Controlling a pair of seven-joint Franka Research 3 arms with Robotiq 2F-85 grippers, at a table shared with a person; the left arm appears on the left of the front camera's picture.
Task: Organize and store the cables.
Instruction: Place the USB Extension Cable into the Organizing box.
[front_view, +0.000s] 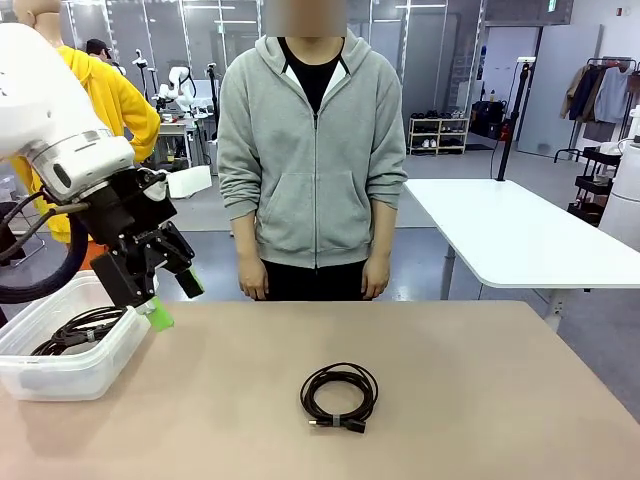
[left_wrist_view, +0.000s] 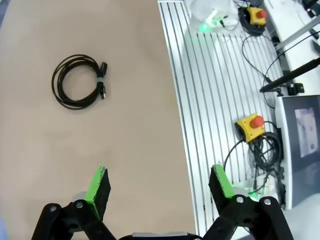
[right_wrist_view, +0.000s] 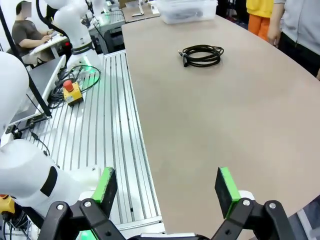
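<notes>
**Operator:** Worktop (front_view: 480, 400), tan, one item on it as I read the front view: a coiled black cable (front_view: 339, 397), near the middle, toward my side, plug ends at the coil's near edge. Clear plastic bin (front_view: 60, 360) at the worktop's left end, more black cables (front_view: 80, 328) lying inside.

**Second:** Left gripper?

**Operator:** Left gripper (front_view: 172, 298) hangs by the bin's right side, jaws spread, nothing between them. Its own wrist view adds the green pads (left_wrist_view: 99, 186) wide apart over bare worktop, the same coil (left_wrist_view: 79, 88) well off from them, and a ribbed aluminium deck (left_wrist_view: 215, 90) beside the worktop carrying a yellow box with a red button (left_wrist_view: 251, 126).

**Second:** Right side?

**Operator:** Right gripper (right_wrist_view: 168, 192), from its wrist view: jaws released, empty, hovering over the worktop's near edge. That view gives the coil (right_wrist_view: 201, 54) far ahead, the bin (right_wrist_view: 186, 10) beyond it, and a person's grey sleeve (right_wrist_view: 300, 20) at the far side. Front view places that person (front_view: 312, 150) standing behind the worktop, hands down.
</notes>
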